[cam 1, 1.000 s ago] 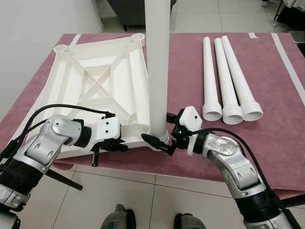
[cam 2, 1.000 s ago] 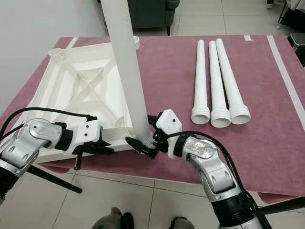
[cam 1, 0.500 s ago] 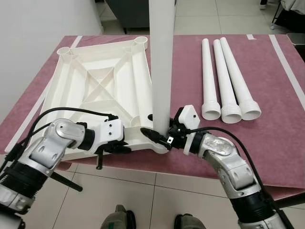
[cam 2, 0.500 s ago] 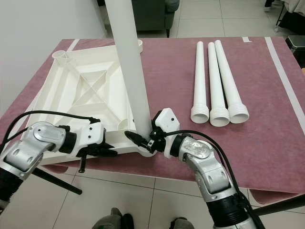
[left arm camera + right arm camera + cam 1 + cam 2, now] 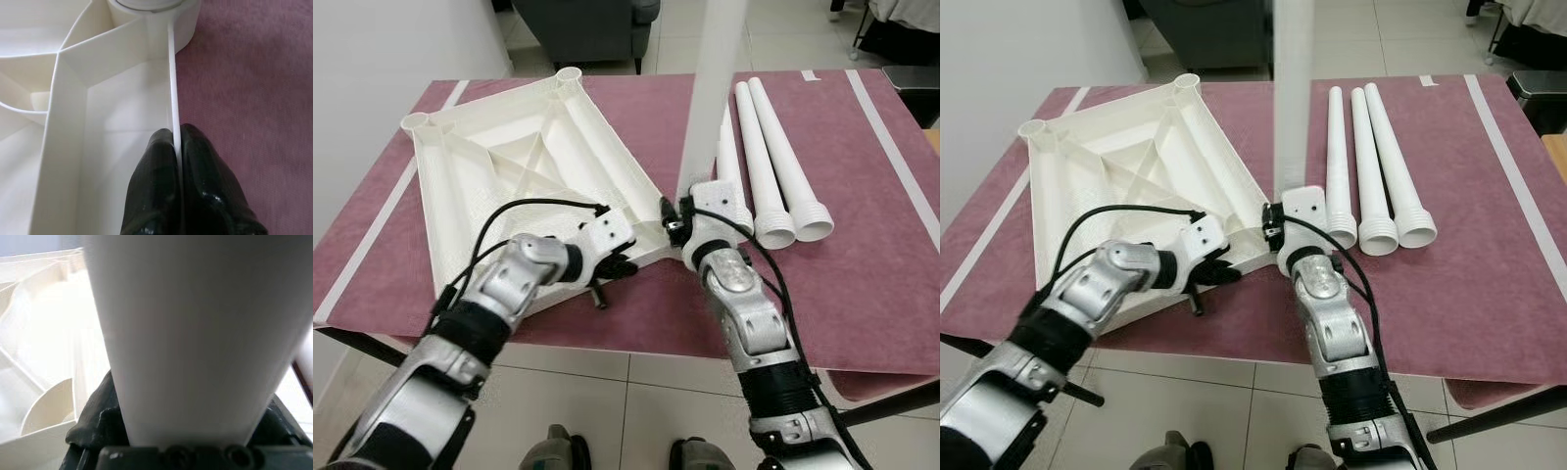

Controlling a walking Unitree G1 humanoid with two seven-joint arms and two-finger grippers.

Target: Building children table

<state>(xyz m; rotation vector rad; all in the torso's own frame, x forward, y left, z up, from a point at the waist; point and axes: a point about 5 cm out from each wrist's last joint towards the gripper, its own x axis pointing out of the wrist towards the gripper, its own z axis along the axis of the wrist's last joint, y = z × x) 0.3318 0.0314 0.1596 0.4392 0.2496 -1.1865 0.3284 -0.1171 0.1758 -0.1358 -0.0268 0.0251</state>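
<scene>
- The white tabletop [image 5: 519, 186] lies upside down on the maroon counter [image 5: 862, 245], ribs facing up, taking up the left half with one corner pointing to the near middle.
- At that near corner a white leg [image 5: 710, 88] stands upright in its socket and rises out of frame at the top.
- The right gripper [image 5: 674, 223] is right at the base of that leg; in the right wrist view its black fingers [image 5: 93, 416] sit on either side of the tube, jaws clamped around it.
- The left gripper [image 5: 625, 264] is on the tabletop's near edge, just beside that same corner.
- In the left wrist view, the two black fingertips [image 5: 159, 176] are pressed together with the thin white rim [image 5: 172, 98] sandwiched between them, so the jaws are pinching the tabletop's edge.
- Three more legs [image 5: 773, 147] lie side by side on the counter's right half, their threaded ends facing the near edge, close to the standing leg.
- Two empty round sockets [image 5: 570, 74] show at the tabletop's far corners.
- Tiled floor [image 5: 607, 401] lies below the near edge.
</scene>
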